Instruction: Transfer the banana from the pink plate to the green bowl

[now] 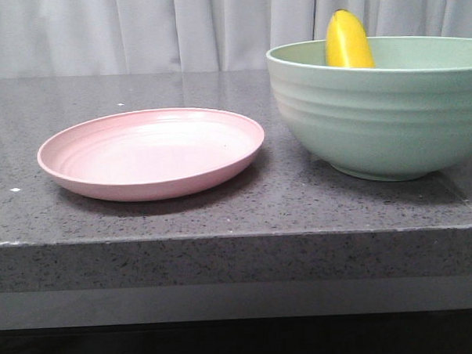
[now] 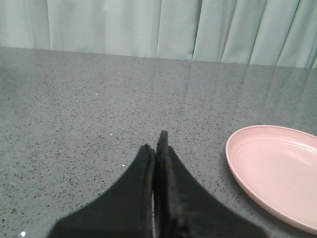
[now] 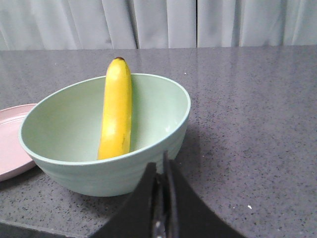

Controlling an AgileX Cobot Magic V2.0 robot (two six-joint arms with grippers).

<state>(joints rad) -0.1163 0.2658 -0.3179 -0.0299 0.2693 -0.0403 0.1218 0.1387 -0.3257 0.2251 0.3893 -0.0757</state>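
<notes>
Because the deep, ridged, mint-green bowl [image 3: 106,136] is shorter than its load, the smooth yellow curved banana [image 3: 116,109] leans upright against its inner wall, tip above the rim. The shallow pale pink plate [image 1: 151,153] sits bare beside it. Both the left gripper [image 2: 157,148] and right gripper [image 3: 161,171] are pinched together, gripping nothing, above the speckled grey stone counter [image 1: 222,217]; nothing obstructs.
</notes>
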